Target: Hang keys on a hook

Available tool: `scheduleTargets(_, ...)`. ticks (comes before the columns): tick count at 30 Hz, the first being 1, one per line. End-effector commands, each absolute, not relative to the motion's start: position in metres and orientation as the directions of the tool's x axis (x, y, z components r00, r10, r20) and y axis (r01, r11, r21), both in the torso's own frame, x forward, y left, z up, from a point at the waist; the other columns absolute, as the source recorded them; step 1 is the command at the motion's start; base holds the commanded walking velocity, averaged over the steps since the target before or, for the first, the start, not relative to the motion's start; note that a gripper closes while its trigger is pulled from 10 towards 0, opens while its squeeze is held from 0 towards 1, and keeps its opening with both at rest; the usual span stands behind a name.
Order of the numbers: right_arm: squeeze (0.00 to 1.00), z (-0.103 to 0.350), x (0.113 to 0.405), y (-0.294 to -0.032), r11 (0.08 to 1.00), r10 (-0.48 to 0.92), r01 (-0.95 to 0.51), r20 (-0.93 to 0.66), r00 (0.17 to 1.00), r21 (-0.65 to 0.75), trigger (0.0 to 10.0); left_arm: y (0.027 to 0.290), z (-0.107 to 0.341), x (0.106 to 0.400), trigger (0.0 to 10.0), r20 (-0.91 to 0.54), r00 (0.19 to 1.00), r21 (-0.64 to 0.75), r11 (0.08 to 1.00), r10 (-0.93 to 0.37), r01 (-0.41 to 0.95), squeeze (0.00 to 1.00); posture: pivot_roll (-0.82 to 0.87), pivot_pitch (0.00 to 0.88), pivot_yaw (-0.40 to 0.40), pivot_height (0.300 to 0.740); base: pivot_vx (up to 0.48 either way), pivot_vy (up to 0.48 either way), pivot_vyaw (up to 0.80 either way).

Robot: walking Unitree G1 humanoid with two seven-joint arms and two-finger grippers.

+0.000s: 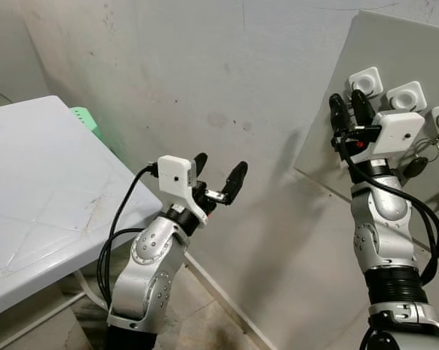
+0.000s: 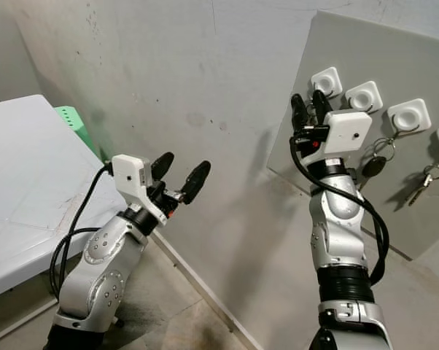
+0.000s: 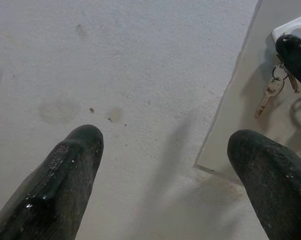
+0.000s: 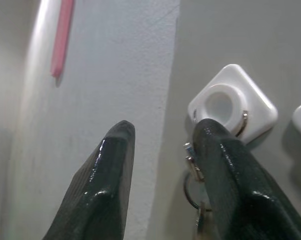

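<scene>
A grey board (image 2: 394,51) leans on the wall at the right and carries a row of white square hooks. My right gripper (image 2: 309,104) is raised against the leftmost hook (image 4: 233,107), its fingers parted and open. A key ring with keys (image 4: 190,172) hangs just under that hook, partly hidden behind one finger (image 4: 230,170), not between the two. The same keys (image 3: 269,94) dangle below the hook in the left wrist view. My left gripper (image 1: 219,169) is held up open and empty before the bare wall, well left of the board.
A black car key (image 2: 373,165) hangs from the third hook (image 2: 409,115), and a bunch of keys (image 2: 424,179) from the fourth. The second hook (image 2: 364,96) is bare. A white table (image 1: 44,182) stands at the left with a green thing (image 1: 84,120) behind it.
</scene>
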State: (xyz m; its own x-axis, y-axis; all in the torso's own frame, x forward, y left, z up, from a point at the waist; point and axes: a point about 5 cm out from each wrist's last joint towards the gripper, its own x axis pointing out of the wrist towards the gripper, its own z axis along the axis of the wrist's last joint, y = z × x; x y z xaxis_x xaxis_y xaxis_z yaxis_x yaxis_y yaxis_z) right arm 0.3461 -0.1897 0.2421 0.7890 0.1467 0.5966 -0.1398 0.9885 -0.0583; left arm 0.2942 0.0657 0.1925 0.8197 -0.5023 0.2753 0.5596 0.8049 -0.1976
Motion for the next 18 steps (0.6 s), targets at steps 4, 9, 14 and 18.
scheduleTargets(4, 1.0, 0.2414, 0.3408, -0.1889, 0.984, 0.177, -0.162, 0.611, 0.772, -0.08, 10.0, 0.0639, 0.1988, 0.2923, 10.0, 0.294, 0.812, -0.194, 0.8, -0.505, 0.568, 0.0, 0.02, 0.029, -0.09, 0.74, 0.0, 0.0, 0.0)
scheduleTargets(9, 1.0, 0.239, 0.3393, -0.1894, 0.986, 0.168, -0.146, 0.612, 0.772, -0.086, 10.0, 0.0632, 0.1981, 0.2918, 10.0, 0.293, 0.812, -0.197, 0.799, -0.505, 0.568, 0.0, 0.02, 0.023, -0.088, 0.74, 0.0, 0.0, 0.0)
scheduleTargets(14, 0.0, 0.2401, 0.3382, -0.1886, 0.986, 0.166, -0.121, 0.621, 0.766, -0.114, 10.0, 0.0617, 0.1982, 0.2911, 10.0, 0.294, 0.81, -0.202, 0.795, -0.508, 0.572, 0.0, 0.02, 0.023, -0.088, 0.74, 0.0, 0.0, 0.0)
scheduleTargets(18, 0.0, 0.2422, 0.3372, -0.1898, 0.989, 0.142, -0.087, 0.641, 0.754, -0.117, 10.0, 0.0622, 0.1985, 0.2916, 10.0, 0.294, 0.81, -0.202, 0.796, -0.507, 0.571, 0.0, 0.03, 0.017, -0.089, 0.74, 0.0, 0.0, 0.0)
